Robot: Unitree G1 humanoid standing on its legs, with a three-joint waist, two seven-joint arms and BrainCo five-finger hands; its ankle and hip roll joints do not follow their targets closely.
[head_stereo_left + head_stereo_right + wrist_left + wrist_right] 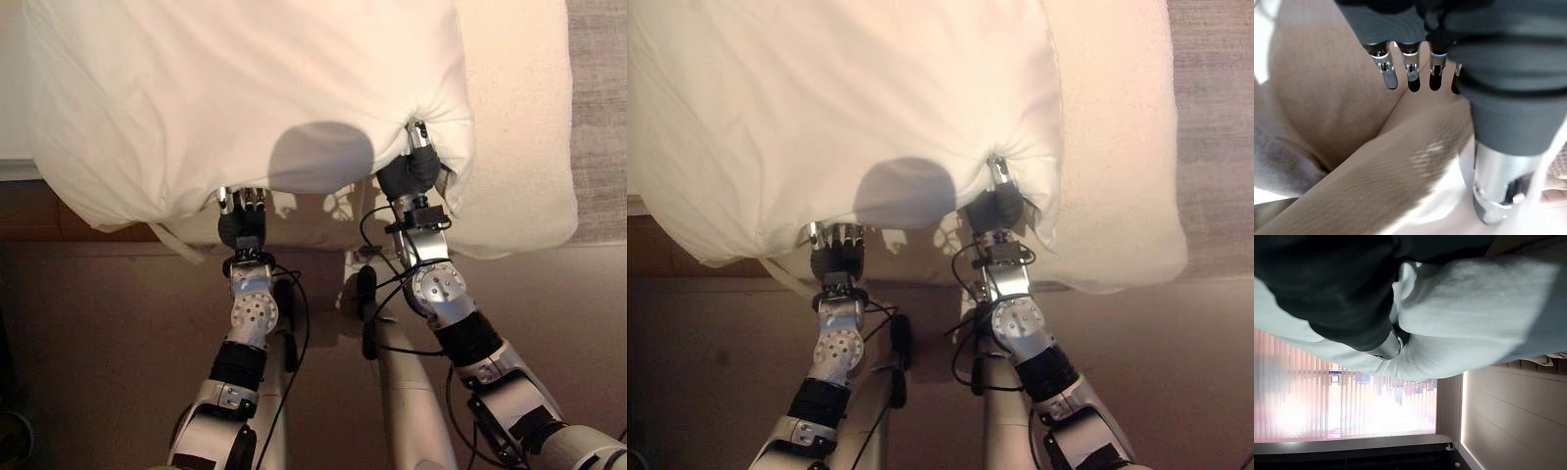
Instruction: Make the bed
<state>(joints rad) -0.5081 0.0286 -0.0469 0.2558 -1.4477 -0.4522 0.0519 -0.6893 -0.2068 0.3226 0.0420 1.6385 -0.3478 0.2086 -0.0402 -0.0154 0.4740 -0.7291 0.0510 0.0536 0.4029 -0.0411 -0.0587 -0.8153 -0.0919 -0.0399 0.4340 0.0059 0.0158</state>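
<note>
A big white pillow (245, 88) lies across the bed, its near edge hanging over the bed's side. My left hand (242, 223) is at that near edge, with its fingers (1411, 73) spread open. Further right, my right hand (409, 171) pinches a puckered bunch of the pillow's cloth (423, 122) near its right corner. In the right wrist view the white cloth (1474, 318) wraps round the right hand's thumb (1387, 348).
The cream-sheeted mattress (519, 108) reaches past the pillow to the right, with grey carpet (600, 98) beyond it. A wooden bed frame (29, 211) shows at the left, above brown floor (98, 343). The right wrist view has a window with vertical blinds (1327, 396).
</note>
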